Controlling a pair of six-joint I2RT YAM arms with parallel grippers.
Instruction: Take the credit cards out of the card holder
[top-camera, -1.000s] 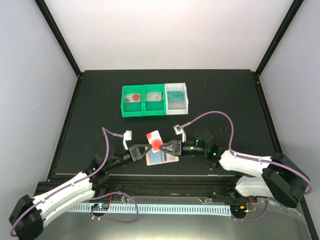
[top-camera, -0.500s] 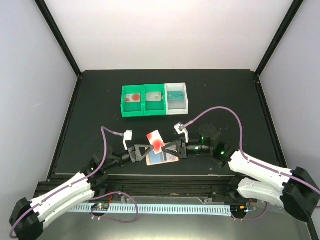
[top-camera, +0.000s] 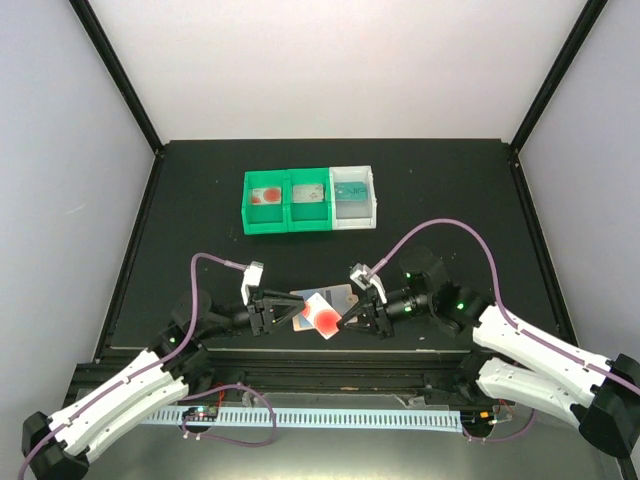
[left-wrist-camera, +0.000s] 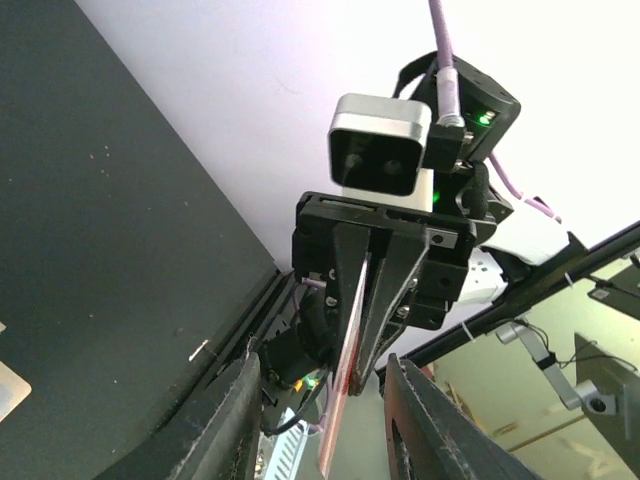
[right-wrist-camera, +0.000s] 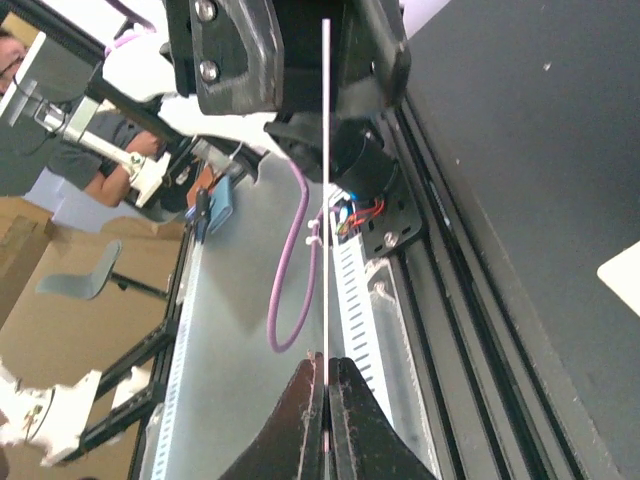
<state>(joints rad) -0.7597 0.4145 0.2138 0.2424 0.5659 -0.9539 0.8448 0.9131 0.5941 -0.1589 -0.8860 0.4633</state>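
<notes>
Inspection of the scene, 3 views.

1. Right gripper (top-camera: 346, 320): jaws closed tight on 1 thin white plastic card with a red disc (top-camera: 322, 319). The right wrist view shows this card (right-wrist-camera: 325, 200) edge-on as a fine vertical line, pinched at its near end between the 2 dark fingertips (right-wrist-camera: 303, 400). The card is off the table and tilted.

2. Left gripper (top-camera: 288, 312): faces the right gripper across the card. In the left wrist view its 2 fingers (left-wrist-camera: 238, 420) stand apart, one on each side of the card's edge (left-wrist-camera: 345, 370), with a gap visible on both sides. No contact with the card can be seen.

3. Small grey-blue card holder (top-camera: 338, 296) with tan edges: lies flat on the black table top (top-camera: 200, 250), between the 2 grippers and just behind the held card. The card overlaps its near edge in the top view. Neither gripper holds it.

4. Back of the table, well apart from the grippers: a green plastic bin of 2 compartments (top-camera: 287, 225) with a white plastic bin (top-camera: 356, 224) touching its right side. The left green compartment holds a white-and-red card (top-camera: 266, 195), the right green compartment a grey card (top-camera: 311, 194), and the white bin a teal card (top-camera: 351, 193).
</notes>
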